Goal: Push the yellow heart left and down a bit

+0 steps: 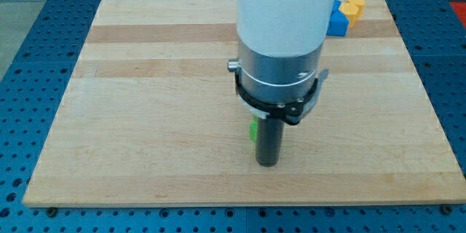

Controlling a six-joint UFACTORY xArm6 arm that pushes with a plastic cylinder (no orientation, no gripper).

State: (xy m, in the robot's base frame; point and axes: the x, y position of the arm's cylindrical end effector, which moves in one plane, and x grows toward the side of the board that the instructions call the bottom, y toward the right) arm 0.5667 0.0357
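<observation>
Stretching bare across the view's left is the pale wooden board. A green block is touching my tip; the yellow heart is at the board's top right corner; no jaws here.

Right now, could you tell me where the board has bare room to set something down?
The whole view's left half of the wooden board is bare, as is the strip right of my tip. It is crowded around my tip, where a green block sits, and at the top right corner with the blue block and yellow block.
</observation>
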